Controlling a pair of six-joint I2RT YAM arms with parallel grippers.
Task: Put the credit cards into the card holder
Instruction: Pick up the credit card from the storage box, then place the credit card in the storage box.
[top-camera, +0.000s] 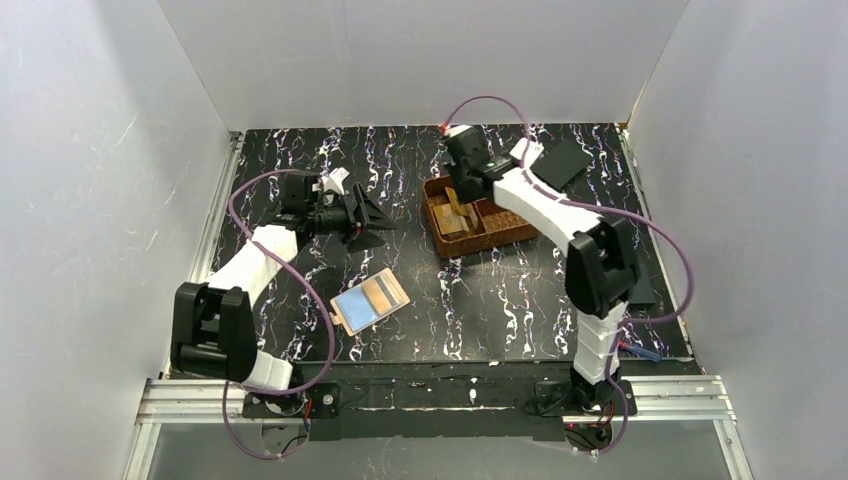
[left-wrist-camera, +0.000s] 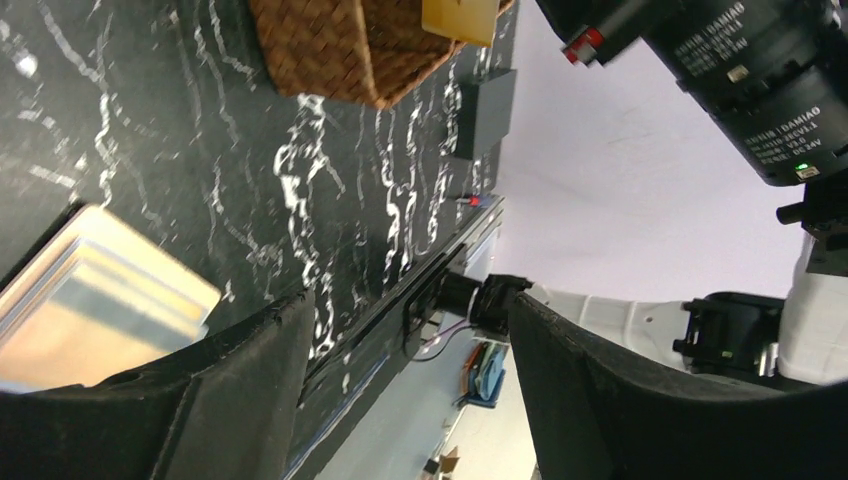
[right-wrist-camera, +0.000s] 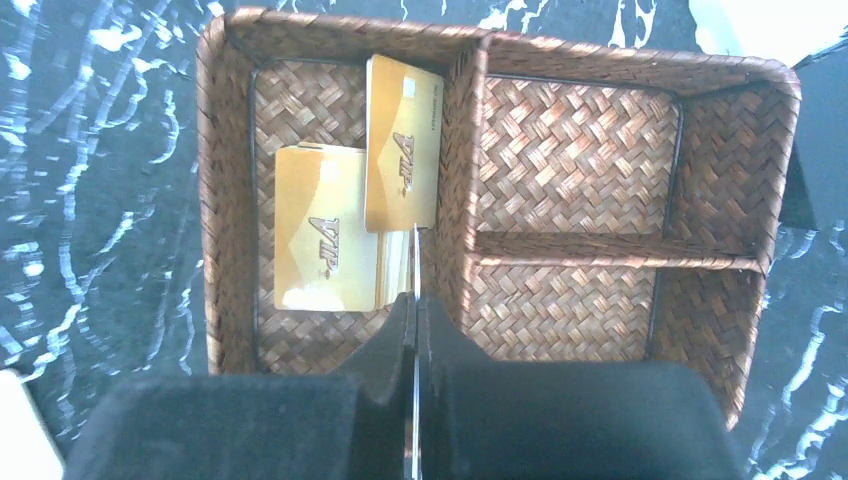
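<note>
The card holder (top-camera: 369, 301) lies open on the black table, tan with a blue inner face; its edge also shows in the left wrist view (left-wrist-camera: 90, 300). Several golden credit cards (right-wrist-camera: 320, 228) (right-wrist-camera: 403, 143) lie in the left compartment of the woven basket (right-wrist-camera: 620, 62). My right gripper (right-wrist-camera: 414, 298) hangs over that compartment, shut on a credit card (right-wrist-camera: 415, 260) that stands edge-on between the jaws. From above, the right gripper (top-camera: 462, 195) is over the basket (top-camera: 500, 235). My left gripper (top-camera: 375, 217) hovers open and empty left of the basket, beyond the card holder.
A flat black square (top-camera: 562, 163) lies at the back right, another (left-wrist-camera: 487, 112) past the basket. A white piece (top-camera: 337, 180) sits beside the left wrist. The basket's two right compartments (right-wrist-camera: 575, 150) hold nothing. White walls close the table on three sides.
</note>
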